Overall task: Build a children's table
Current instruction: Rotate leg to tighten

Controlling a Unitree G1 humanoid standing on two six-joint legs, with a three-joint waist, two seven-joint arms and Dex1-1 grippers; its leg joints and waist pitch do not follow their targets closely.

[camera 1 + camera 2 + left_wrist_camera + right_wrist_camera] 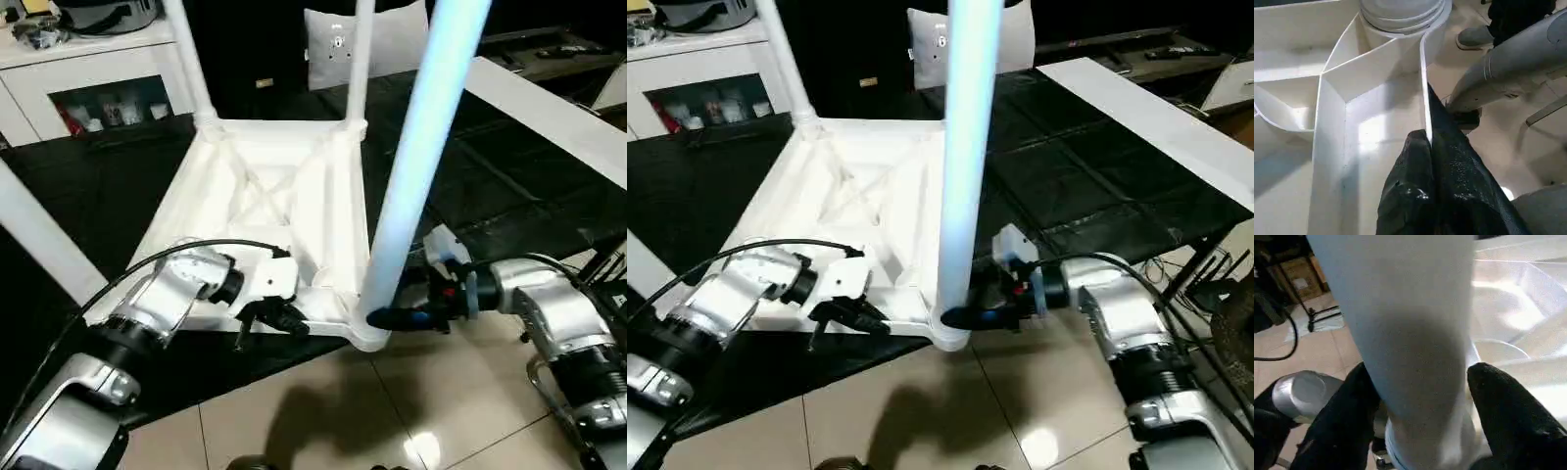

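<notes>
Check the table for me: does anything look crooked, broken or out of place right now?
Nothing stands out. The tabletop lies upside down, three legs in corner sockets; the near leg stands in its socket between the right gripper fingers. The left gripper pinches the rim.

The near leg (421, 147) runs past the frame's top edge.

The two head views look forward and down from slightly offset spots, both taking in the upturned children's table (284, 206) with its near corner leg (421, 147) between the silver forearms. The left wrist view looks close along the left pincer (1427, 147) at the table's rim. The right wrist view sits tight against the same leg, between the right pincer (1420, 396) fingers.
</notes>
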